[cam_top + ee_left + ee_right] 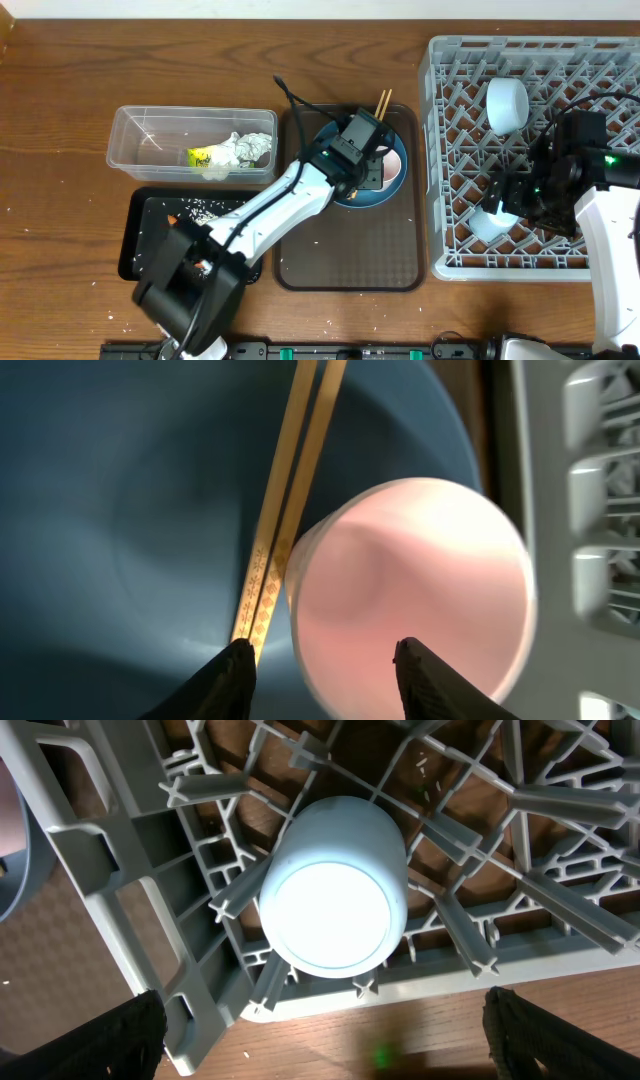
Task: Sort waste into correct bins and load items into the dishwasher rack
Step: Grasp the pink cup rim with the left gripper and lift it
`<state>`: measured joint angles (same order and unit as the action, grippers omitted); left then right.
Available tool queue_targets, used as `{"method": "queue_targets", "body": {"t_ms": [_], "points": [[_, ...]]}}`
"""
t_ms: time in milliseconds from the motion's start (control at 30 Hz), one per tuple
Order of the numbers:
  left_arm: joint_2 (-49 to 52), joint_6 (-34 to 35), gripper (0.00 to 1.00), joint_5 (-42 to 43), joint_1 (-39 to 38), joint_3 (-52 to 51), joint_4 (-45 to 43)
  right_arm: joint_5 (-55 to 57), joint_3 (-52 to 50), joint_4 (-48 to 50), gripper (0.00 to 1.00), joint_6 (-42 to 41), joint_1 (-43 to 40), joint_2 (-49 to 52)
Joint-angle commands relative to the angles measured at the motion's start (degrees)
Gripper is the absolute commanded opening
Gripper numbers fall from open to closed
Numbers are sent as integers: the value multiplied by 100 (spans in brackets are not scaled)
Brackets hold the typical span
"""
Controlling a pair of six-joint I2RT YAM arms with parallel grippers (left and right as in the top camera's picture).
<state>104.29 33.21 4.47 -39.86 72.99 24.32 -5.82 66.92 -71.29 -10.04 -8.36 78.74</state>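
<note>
Jaws spread wide, my right gripper hangs over the blue cup, which sits among the pegs by the rack's front edge; the bowl lies deeper in the rack. Just left of the rack, my left gripper, fingers apart and holding nothing, hovers at the pink cup and chopsticks on the plate, on the brown tray. Farther left of the rack, the tub holds tissue and wrapper; crumbs dot the black tray.
</note>
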Motion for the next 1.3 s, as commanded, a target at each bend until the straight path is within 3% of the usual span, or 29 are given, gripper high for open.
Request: {"method": "queue_targets", "body": {"t_ms": [0,233,400,700,967,1133,1267], "points": [[181,11,49,-98,20,-57,-46,-46,46,-9,99,-22,-13,13],[190,9,47,-90,28,-55,-42,-46,46,-7,99,-22,-13,13],[155,11,28,-90,57,-55,-70,-44,46,-9,99,-22,-13,13],[-17,11,6,-85,63,-44,-70,-46,46,-24,99,-22,-13,13],[-1250,7,6,509,68,48,2,-138,46,-125,99,-24,-13,13],[-2352,9,7,1014,293,48,619,-796,46,-474,99,35,-13,13],[-3058,-120,6,2144,1075,48,1211,-2299,46,-627,99,1510,-13,13]]}}
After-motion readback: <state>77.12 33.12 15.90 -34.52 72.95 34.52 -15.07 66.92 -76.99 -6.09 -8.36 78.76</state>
